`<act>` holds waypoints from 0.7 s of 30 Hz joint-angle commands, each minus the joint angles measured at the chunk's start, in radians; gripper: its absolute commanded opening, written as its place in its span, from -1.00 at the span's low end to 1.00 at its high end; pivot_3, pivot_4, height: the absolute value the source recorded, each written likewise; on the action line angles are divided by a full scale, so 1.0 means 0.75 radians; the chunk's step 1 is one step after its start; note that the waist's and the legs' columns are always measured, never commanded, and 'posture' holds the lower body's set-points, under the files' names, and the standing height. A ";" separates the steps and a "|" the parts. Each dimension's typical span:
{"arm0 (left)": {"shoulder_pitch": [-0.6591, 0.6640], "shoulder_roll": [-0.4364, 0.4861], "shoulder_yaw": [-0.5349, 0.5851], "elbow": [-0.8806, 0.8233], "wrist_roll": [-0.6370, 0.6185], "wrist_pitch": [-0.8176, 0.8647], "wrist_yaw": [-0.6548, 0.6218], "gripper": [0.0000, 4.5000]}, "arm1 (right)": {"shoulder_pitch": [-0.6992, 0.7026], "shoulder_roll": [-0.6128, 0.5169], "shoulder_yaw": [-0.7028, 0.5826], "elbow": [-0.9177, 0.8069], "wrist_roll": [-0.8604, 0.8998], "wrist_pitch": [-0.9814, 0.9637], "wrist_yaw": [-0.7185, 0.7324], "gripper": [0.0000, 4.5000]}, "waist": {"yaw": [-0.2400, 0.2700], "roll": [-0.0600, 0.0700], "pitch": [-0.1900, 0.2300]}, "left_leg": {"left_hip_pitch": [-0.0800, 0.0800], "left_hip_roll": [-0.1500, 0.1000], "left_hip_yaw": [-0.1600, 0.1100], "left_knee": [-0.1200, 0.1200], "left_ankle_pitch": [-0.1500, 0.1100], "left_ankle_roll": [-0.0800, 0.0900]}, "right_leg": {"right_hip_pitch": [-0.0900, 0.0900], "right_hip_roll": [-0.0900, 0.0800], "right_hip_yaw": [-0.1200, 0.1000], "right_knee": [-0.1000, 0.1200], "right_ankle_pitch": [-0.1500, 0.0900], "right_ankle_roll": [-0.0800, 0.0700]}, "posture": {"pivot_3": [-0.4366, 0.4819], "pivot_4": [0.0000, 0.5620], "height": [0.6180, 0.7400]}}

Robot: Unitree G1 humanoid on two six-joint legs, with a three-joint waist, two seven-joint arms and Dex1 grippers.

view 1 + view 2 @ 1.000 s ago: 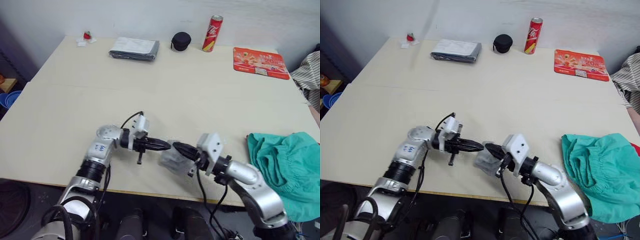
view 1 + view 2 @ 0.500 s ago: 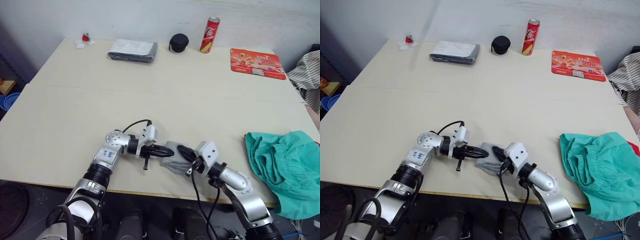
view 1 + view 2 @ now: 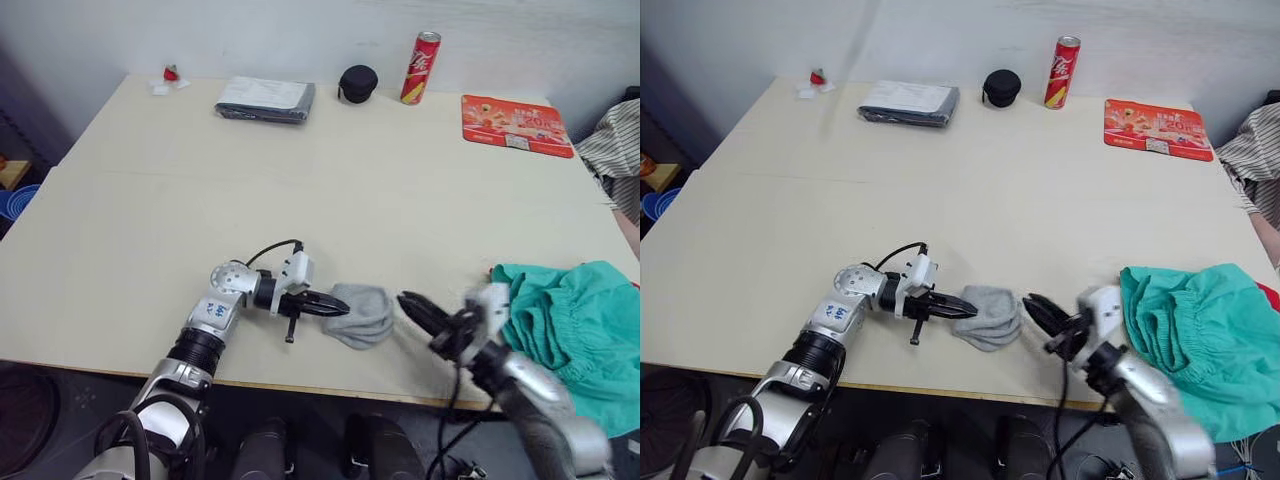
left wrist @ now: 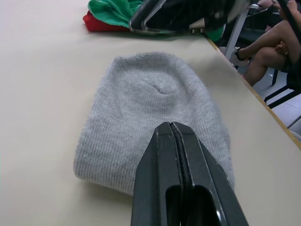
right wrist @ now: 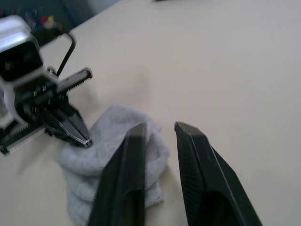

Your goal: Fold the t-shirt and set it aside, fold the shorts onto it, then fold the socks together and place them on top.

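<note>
**Socks folded near the front edge, left gripper on them, right gripper clear**

The left arm reaches low across the table (image 3: pixel 150 200), forearm nearly flat, its gripper (image 3: pixel 335 308) pointing toward the robot's right with the fingers pressed together — their tips rest on the near edge of the socks (image 3: pixel 362 313), though whether any fabric is pinched between them cannot be told. The right arm is bent at the front right, its gripper (image 3: pixel 1040 313) just beside the socks but apart from them, fingers spread with nothing between.

The socks lie as one small grey bundle near the front edge. The shorts (image 3: pixel 570 325) sit crumpled at the right edge; the left wrist view adds a strip of the red t-shirt (image 4: pixel 101 24) under them — and a person's legs (image 4: pixel 268 52) beyond the table.

Along the far side stand a folded grey cloth (image 3: pixel 266 98), a black round case (image 3: pixel 358 83), a red can (image 3: pixel 420 67) and a red mat (image 3: pixel 518 124).
</note>
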 commanded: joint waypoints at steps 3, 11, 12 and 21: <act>-0.066 -0.016 0.025 -0.021 -0.027 -0.018 -0.004 -1.00 | 0.107 -0.265 -0.162 -0.010 0.603 0.446 -0.197 0.31 | 0.002 0.000 0.000 | 0.000 0.000 0.000 -0.001 -0.004 0.007 | 0.000 0.000 0.000 -0.001 0.000 0.000 | -0.05 -0.47 1.00; -0.096 -0.034 -0.007 0.100 0.096 -0.184 0.100 -1.00 | 0.052 -0.191 0.133 0.081 1.401 0.319 -0.891 0.98 | -0.007 0.000 0.000 | 0.000 0.001 0.000 -0.002 -0.003 0.006 | 0.000 0.001 -0.001 -0.001 0.000 0.000 | -0.05 -0.47 1.00; -0.099 -0.033 -0.011 0.107 0.106 -0.186 0.106 -1.00 | 0.033 -0.160 0.162 0.078 1.416 0.291 -0.938 0.98 | -0.006 0.000 0.000 | 0.000 0.001 0.000 -0.002 -0.003 0.006 | 0.000 0.001 -0.001 -0.001 0.000 0.000 | -0.05 -0.47 1.00; -0.080 -0.019 -0.040 0.119 0.149 -0.217 0.099 -1.00 | -0.238 0.033 0.309 0.253 1.417 0.199 -1.186 0.98 | -0.010 -0.001 0.000 | 0.000 0.001 0.001 -0.001 -0.003 0.006 | 0.000 0.001 0.000 -0.003 0.002 0.002 | -0.05 -0.47 1.00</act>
